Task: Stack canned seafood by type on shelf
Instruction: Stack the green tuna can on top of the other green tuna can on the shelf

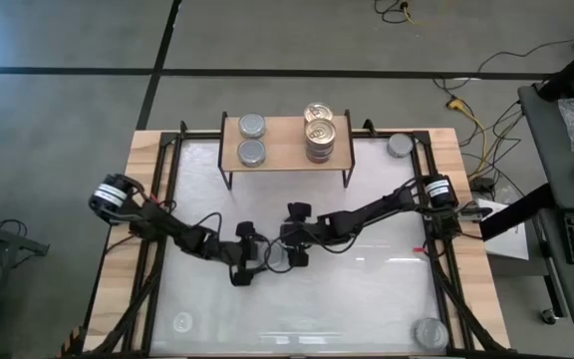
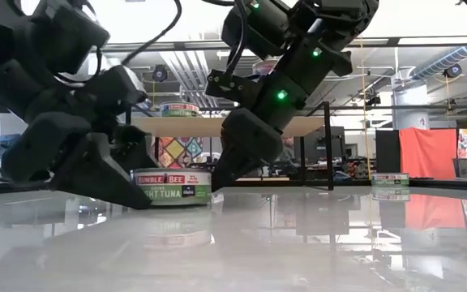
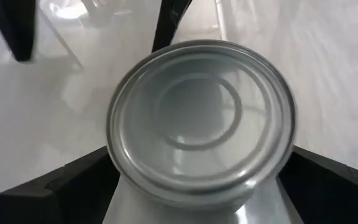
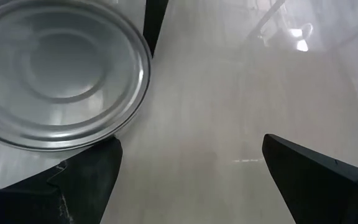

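Left gripper point(image 3: 197, 186): I see its fingers spread wide, one on each side of a silver-lidded tin point(image 3: 201, 121), which sits on the table between them; I cannot tell whether the fingers touch the can.
Right gripper point(image 4: 191, 168): fingers also spread, low over the white tabletop point(image 1: 367, 279) near the middle; that tin lies just outside one finger, nothing between the two.
Tin label: in the low view I read "BUMBLE BEE" on a red band and "…HT TUNA" on a green band below it point(image 2: 173, 186).
Shelf point(image 1: 285, 150): light-wood board on black legs at the far edge of the table. On it, two silver-lidded tins point(image 1: 252, 138) one behind the other at its left end, and a stack of gold-lidded tins point(image 1: 319, 135) to the right.
Loose tins: one at the far right corner point(image 1: 399, 146), one near right point(image 1: 430, 332), both silver-grey.
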Robot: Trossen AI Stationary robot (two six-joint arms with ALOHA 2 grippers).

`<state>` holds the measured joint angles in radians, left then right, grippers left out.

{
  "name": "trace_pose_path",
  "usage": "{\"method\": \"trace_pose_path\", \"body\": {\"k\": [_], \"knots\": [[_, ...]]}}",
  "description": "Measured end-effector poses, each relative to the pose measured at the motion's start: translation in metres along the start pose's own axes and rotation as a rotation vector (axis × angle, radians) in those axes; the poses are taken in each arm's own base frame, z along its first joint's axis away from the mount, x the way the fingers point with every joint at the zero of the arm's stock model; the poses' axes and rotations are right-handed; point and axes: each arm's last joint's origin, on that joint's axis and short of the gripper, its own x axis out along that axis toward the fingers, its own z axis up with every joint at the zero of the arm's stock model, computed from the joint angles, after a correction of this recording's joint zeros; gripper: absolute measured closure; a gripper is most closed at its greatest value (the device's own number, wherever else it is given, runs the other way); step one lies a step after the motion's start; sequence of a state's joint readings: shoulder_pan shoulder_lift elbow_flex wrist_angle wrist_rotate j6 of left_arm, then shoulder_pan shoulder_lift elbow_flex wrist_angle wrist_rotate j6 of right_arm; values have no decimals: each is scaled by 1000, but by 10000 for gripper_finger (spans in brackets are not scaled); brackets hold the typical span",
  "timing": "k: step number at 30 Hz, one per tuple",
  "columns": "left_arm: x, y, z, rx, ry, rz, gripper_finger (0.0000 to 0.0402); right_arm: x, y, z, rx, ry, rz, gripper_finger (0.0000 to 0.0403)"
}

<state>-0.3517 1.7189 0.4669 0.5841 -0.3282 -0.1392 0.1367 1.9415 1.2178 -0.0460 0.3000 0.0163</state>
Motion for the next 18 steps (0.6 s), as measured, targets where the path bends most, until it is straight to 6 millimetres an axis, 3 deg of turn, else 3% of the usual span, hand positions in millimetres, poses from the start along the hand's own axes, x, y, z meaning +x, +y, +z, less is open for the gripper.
{"method": "trace_pose_path", "body": {"k": [8,18], "knots": [[-3,2,-4,-111,-54,-55,4,-1,1,5,-3,-34,7,22],[-5,3,-7,-118,-80,-42,3,8,2,-1,-24,-12,8,22]]}}
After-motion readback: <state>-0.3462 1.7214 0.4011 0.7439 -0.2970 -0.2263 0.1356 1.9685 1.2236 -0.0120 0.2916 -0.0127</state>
